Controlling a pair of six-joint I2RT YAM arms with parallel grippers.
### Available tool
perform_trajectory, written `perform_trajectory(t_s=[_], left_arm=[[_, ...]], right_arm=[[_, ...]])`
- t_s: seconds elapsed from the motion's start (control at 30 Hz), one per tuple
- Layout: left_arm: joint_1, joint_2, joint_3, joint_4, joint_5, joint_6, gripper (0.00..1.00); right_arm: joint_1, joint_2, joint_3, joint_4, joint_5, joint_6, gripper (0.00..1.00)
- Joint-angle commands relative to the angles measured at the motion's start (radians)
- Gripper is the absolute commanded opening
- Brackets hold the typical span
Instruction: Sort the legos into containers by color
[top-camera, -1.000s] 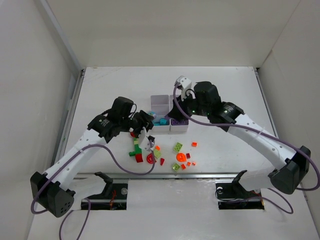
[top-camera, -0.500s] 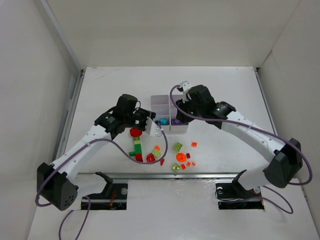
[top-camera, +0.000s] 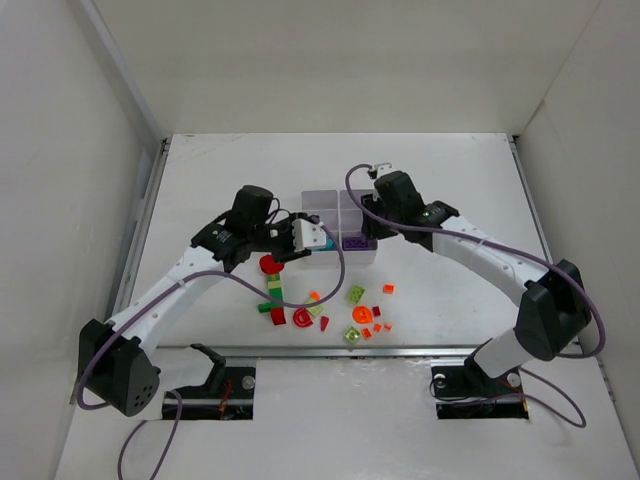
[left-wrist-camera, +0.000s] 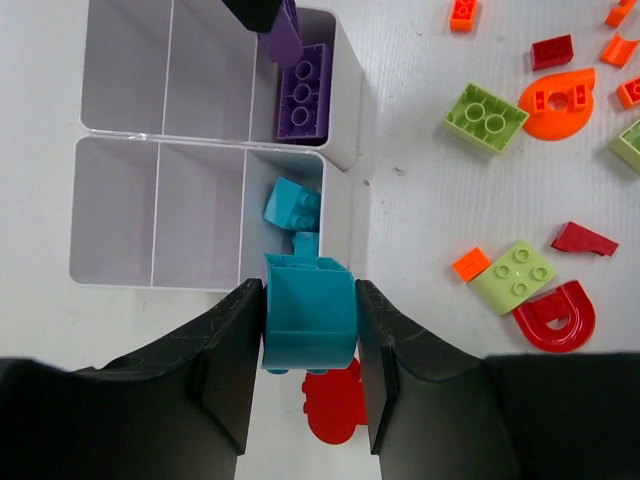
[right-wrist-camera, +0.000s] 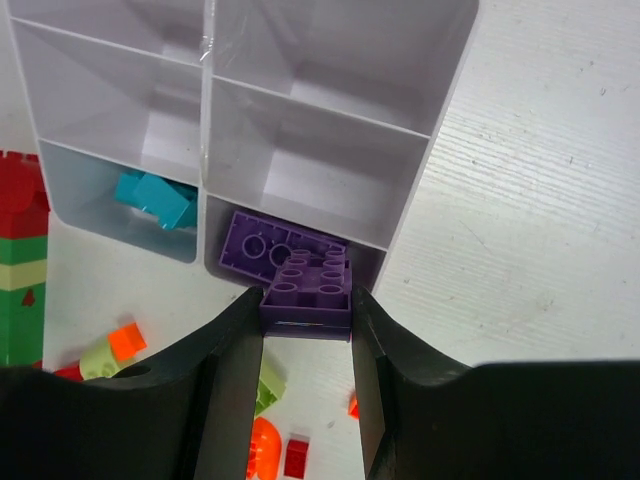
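Legos in red, orange and green lie loose near the counter's near edge; only 2 of the containers' 6 compartments hold pieces. Left tool clamps a teal piece, right tool a purple brick, at matching compartments.

Left gripper and right gripper crowd the containers' near row; far compartments lie open above; loose legos clutter the front.

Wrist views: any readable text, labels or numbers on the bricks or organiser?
None readable. No print shows on the teal brick in the left pincer, the purple brick in the right pincer, or the white organiser; any embossing is too small to tell.
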Motion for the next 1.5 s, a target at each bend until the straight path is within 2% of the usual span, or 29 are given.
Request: perform_trajectory(t_s=[0.0,0.43,0.57,0.67,0.7,0.77,0.8,0.9,0.93,1.03,1.33,1.47], left_arm=[[0.009,-0.033,-0.006,0.060,0.030,-0.062,0.00],[0.018,-0.023,-0.015,0.080,0.021,-0.071,0.00],[0.018,-0.023,-0.015,0.089,0.021,-0.071,0.00],[0.018,-0.023,-0.015,0.089,0.021,-0.071,0.00],[0.018,-0.023,-0.015,0.089,0.021,-0.071,0.00],[0.018,-0.023,-0.015,0.089,0.021,-0.071,0.00],[0.018,-0.023,-0.015,0.089,0.021,-0.071,0.00],[0.018,-0.023,-0.024,0.089,0.021,-0.071,0.00],[0.018,-0.023,-0.024,0.089,0.021,-0.071,0.00],[0.018,-0.014,-0.024,0.089,0.040,-0.071,0.00],[0.018,0.056,-0.015,0.113,0.128,-0.091,0.00],[0.018,0.121,-0.002,0.150,0.192,-0.138,0.00]], right_arm=[[-0.001,0.039,0.041,0.020,0.051,0.024,0.00],[-0.001,0.105,0.061,0.040,0.085,0.038,0.00],[0.051,0.186,0.156,-0.069,0.131,-0.019,0.00],[0.084,0.222,0.194,-0.129,0.178,-0.028,0.18],[0.095,0.231,0.194,-0.129,0.187,-0.028,0.31],[0.106,0.231,0.194,-0.138,0.200,-0.028,0.40],[0.115,0.231,0.194,-0.147,0.200,-0.028,0.50],[0.124,0.222,0.204,-0.156,0.212,-0.028,0.57],[0.124,0.211,0.204,-0.167,0.212,-0.028,0.63],[0.124,0.202,0.204,-0.167,0.212,-0.028,0.73],[0.124,0.107,0.213,-0.167,0.244,-0.019,0.76],[0.124,0.017,0.222,-0.144,0.255,-0.010,0.84]])
